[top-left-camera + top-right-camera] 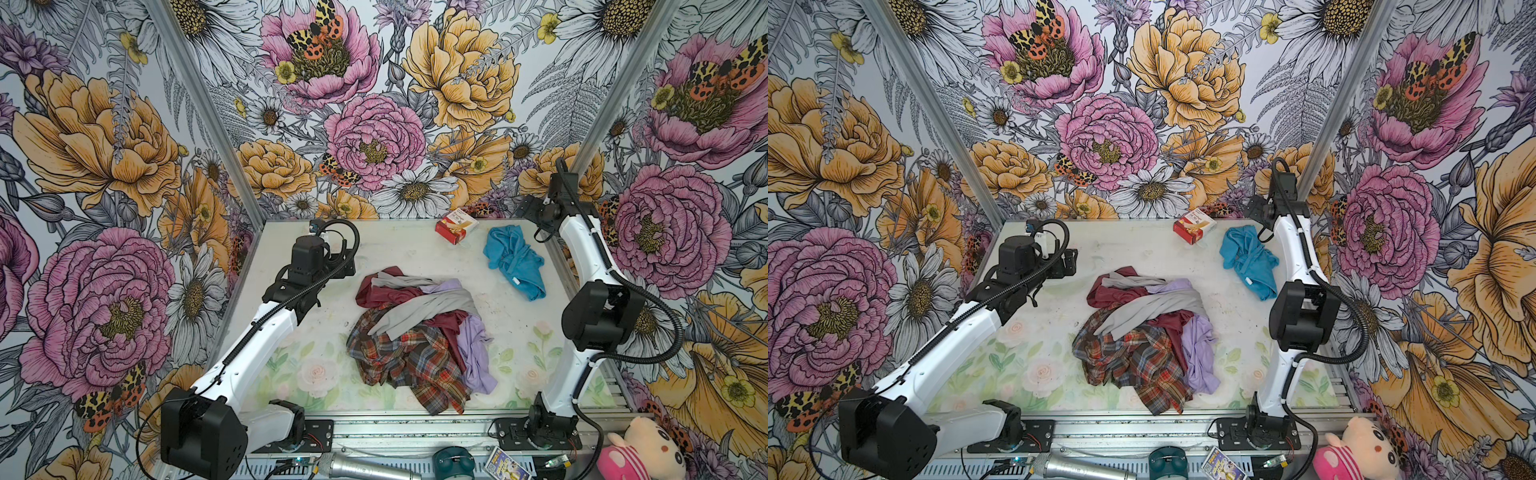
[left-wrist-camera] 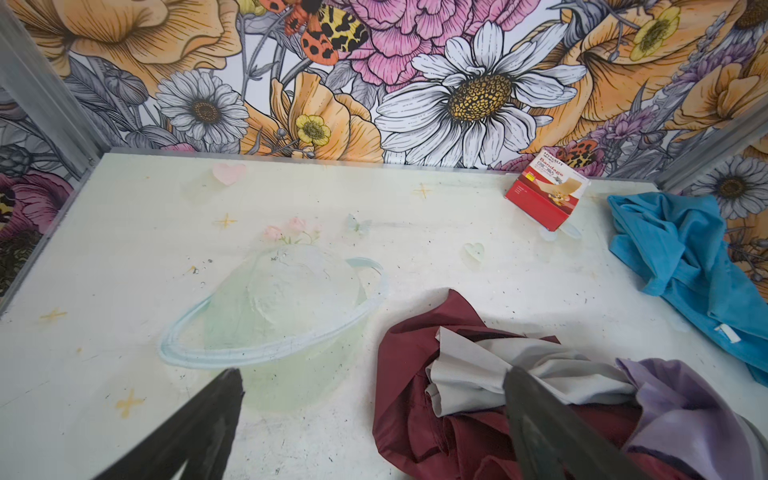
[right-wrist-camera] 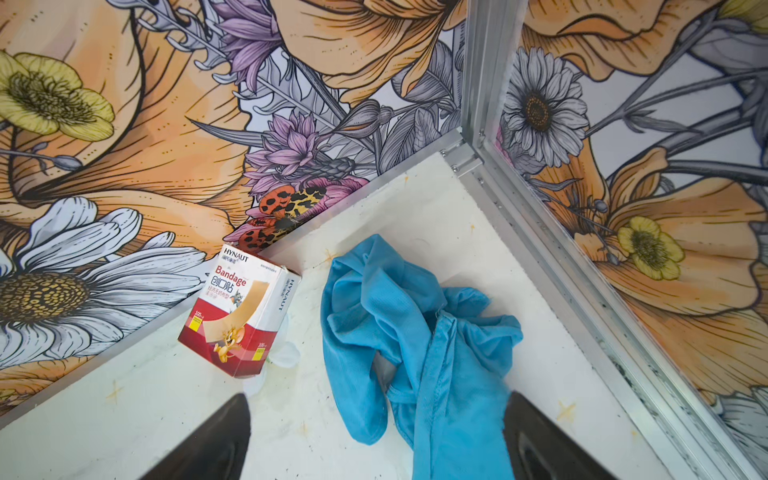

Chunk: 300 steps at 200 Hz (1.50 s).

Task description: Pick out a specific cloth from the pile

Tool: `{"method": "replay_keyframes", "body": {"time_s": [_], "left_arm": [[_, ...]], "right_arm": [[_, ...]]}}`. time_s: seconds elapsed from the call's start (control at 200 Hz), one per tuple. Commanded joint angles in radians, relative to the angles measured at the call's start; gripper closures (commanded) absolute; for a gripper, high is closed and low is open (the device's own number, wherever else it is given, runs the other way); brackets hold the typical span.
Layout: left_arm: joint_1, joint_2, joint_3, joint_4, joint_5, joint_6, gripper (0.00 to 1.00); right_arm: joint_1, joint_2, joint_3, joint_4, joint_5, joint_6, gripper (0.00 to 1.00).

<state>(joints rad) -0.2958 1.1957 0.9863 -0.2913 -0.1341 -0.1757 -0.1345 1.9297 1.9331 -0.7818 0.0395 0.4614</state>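
Observation:
The turquoise-blue cloth (image 1: 515, 262) (image 1: 1250, 259) lies crumpled on the table at the back right, apart from the pile (image 1: 419, 332) (image 1: 1146, 332). The pile is a heap of maroon, grey, lavender and plaid cloths in the middle. My right gripper (image 3: 379, 395) (image 1: 532, 212) stands open above the far end of the cloth (image 3: 415, 332), which rests on the table and is not gripped. My left gripper (image 2: 372, 374) (image 1: 338, 266) is open and empty at the pile's back left edge (image 2: 498, 395), one finger over the grey fabric.
A red and white bandage box (image 1: 456, 226) (image 3: 241, 316) stands by the back wall, left of the cloth. The aluminium corner post (image 3: 490, 83) and side rail run close on the cloth's right. A microphone (image 1: 365, 465) and a pink plush toy (image 1: 644, 453) lie beyond the front rail.

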Motion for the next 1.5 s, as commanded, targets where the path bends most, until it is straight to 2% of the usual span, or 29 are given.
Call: {"method": "replay_keyframes", "body": {"time_s": [0.0, 0.15, 0.335, 0.51, 0.715, 0.94, 1.091, 1.321, 1.496], "left_arm": [[0.01, -0.042, -0.061, 0.152, -0.137, 0.022, 0.01], [0.045, -0.065, -0.108, 0.206, -0.223, 0.017, 0.01], [0.08, -0.087, -0.198, 0.312, -0.294, 0.034, 0.01], [0.138, -0.076, -0.273, 0.408, -0.291, 0.06, 0.01], [0.213, 0.029, -0.307, 0.462, -0.298, 0.071, 0.01], [0.239, 0.111, -0.401, 0.654, -0.311, 0.112, 0.01], [0.233, 0.17, -0.424, 0.717, -0.369, 0.146, 0.01], [0.223, 0.205, -0.478, 0.849, -0.358, 0.154, 0.01], [0.185, 0.26, -0.551, 1.045, -0.345, 0.198, 0.01]], "right_arm": [[0.023, -0.106, -0.062, 0.008, 0.015, -0.041, 0.04], [0.049, -0.281, -0.269, 0.167, 0.047, -0.097, 0.02], [0.072, -0.534, -0.599, 0.427, 0.069, -0.142, 0.01], [0.109, -0.728, -0.873, 0.642, 0.112, -0.175, 0.01], [0.125, -0.905, -1.172, 0.882, 0.133, -0.188, 0.01], [0.125, -0.931, -1.317, 0.961, 0.149, -0.227, 0.01], [0.125, -0.925, -1.397, 1.026, 0.182, -0.251, 0.01], [0.124, -0.846, -1.509, 1.188, 0.2, -0.268, 0.01], [0.125, -0.772, -1.586, 1.342, 0.196, -0.274, 0.01]]}}
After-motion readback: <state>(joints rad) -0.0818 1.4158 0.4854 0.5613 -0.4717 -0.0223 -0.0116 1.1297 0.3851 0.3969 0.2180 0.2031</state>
